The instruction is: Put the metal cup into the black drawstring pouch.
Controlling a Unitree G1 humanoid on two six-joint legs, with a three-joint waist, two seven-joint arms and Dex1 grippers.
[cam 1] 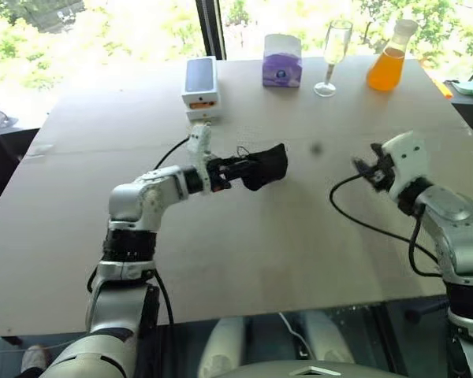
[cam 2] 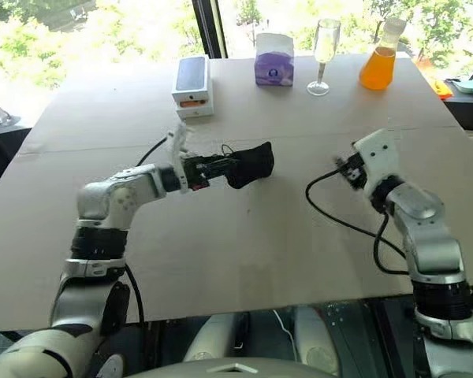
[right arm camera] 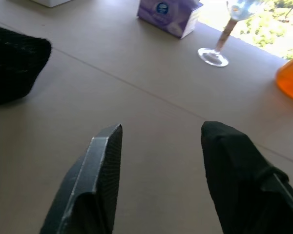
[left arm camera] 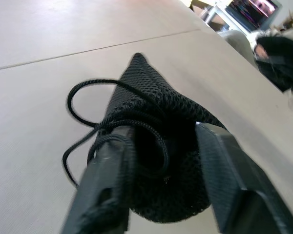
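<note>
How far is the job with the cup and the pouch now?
Probably near its end: the black drawstring pouch looks bulky, yet its inside is hidden. The left hand has open fingers around its neck. The right hand is open and empty. Left: drawing back.

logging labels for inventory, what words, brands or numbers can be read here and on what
No text can be read in these pictures.
white box: an orange mark on its front, too small to read.
purple tissue box: a round blue logo, too blurred to read.
wine glass, flask of orange liquid, black drawstring pouch: no print visible.
</note>
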